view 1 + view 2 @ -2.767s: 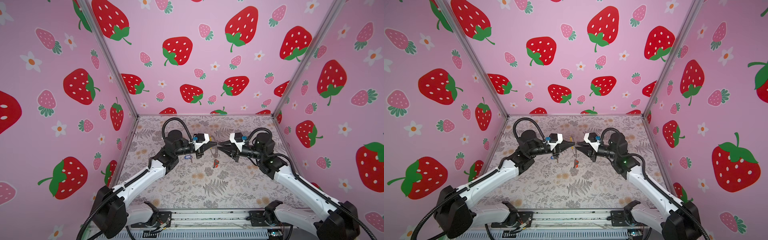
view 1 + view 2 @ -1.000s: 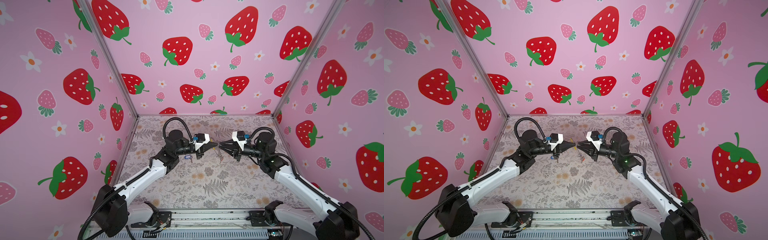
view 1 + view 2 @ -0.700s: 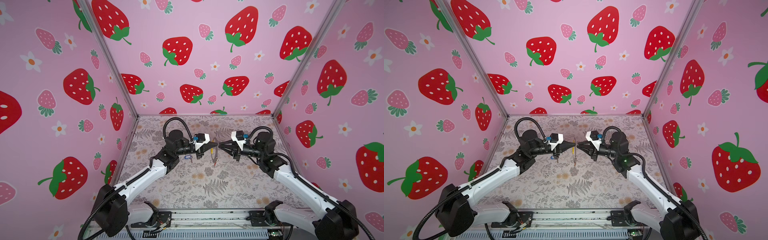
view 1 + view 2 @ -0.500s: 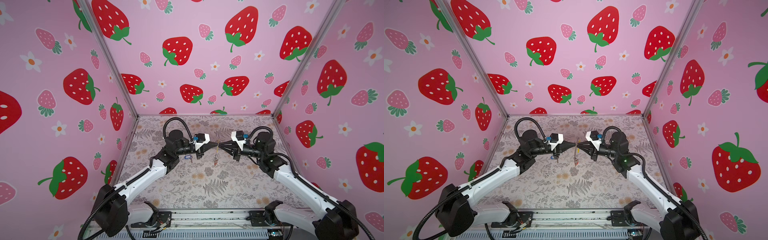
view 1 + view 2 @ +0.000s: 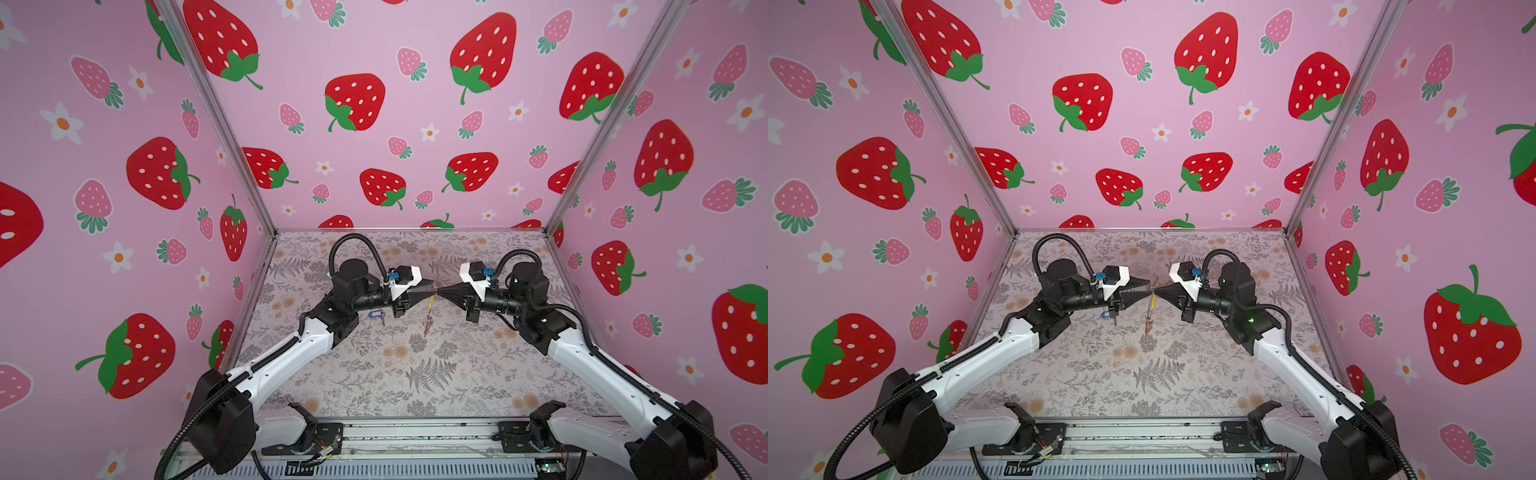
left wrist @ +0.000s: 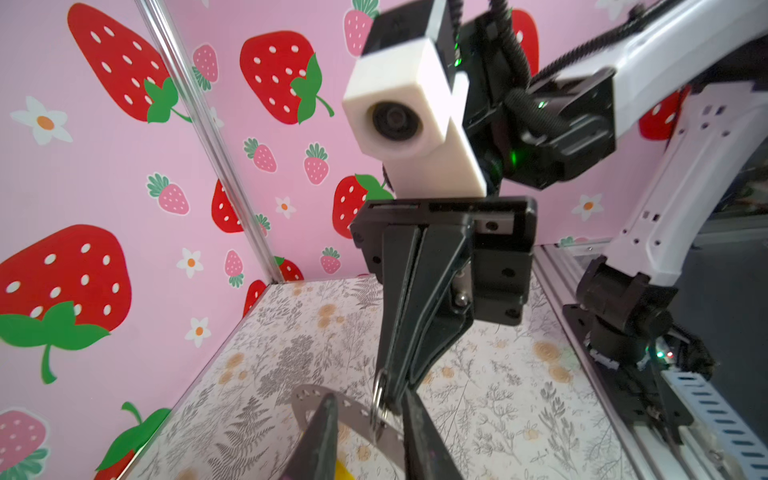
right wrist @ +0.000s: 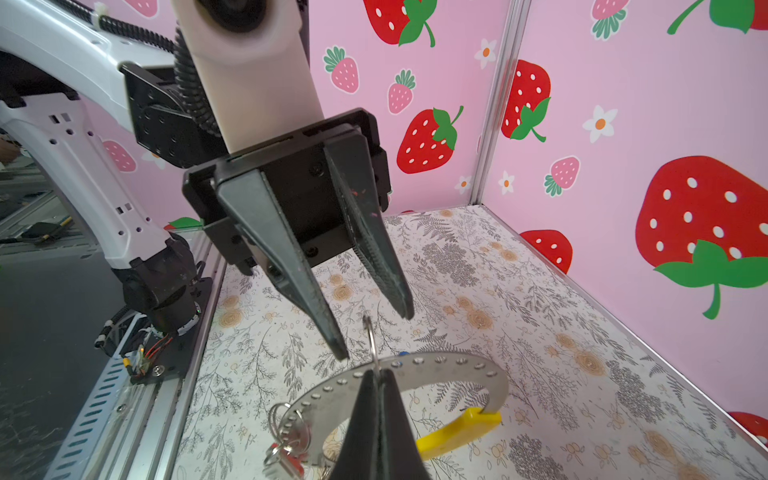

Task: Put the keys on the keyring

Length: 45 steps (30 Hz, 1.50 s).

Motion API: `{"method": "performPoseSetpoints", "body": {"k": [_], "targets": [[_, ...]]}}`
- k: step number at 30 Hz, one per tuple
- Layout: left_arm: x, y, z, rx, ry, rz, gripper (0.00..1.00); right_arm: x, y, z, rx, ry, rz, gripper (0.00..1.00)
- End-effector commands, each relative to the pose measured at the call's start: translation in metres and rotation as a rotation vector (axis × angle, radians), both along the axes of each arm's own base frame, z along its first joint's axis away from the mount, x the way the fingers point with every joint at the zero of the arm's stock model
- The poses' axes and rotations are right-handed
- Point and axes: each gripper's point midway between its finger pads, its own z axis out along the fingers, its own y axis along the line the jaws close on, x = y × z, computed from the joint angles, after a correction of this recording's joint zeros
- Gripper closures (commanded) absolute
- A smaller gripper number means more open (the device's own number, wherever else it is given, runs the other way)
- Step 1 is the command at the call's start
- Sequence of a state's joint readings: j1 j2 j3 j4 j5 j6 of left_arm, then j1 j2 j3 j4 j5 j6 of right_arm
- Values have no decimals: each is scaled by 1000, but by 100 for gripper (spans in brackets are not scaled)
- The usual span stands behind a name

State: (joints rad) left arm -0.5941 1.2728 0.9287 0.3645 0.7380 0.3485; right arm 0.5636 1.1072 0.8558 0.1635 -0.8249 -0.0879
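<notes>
**Q:** Where is the keyring, and what carries it?

**A:** The keyring [image 7: 449,365], a grey perforated hoop with a yellow section [image 7: 457,428], hangs clear of the table [image 5: 415,374]. The right gripper [image 7: 374,386] is closed tight on its rim. The red-tagged key [image 7: 286,457] is already threaded on the hoop. In a top view, the blue-tagged key [image 5: 376,314] lies loose on the table.

**Q:** And the other hand?

**A:** The left gripper [image 7: 374,332] stands just beside the hoop, jaws parted, holding nothing. The step in hand is probably fetching the blue-tagged key. To do it well, hold the hoop level and aloft and pinch the tag, leaving its ring free for threading.

**Q:** The setting?

**A:** The table has a fern-and-flower print and is enclosed by pink strawberry-print walls [image 5: 374,41].
</notes>
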Motion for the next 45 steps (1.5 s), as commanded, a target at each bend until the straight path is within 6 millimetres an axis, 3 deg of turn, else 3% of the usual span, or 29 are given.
{"method": "performPoseSetpoints", "body": {"k": [1,7,18,29,45], "targets": [[5,10,23,31,-91,82,67,5,-2,5,-58,-22,-34,100],[18,18,23,118,-120,192,64,17,-4,-1,-134,37,-100,100],[33,4,-2,290,-209,336,65,39,-1,-30,-346,241,-247,100],[56,8,-10,337,-229,473,68,36,1,-18,-354,221,-264,100],[51,-6,-6,277,-186,415,69,38,6,-22,-386,233,-265,100]]}}
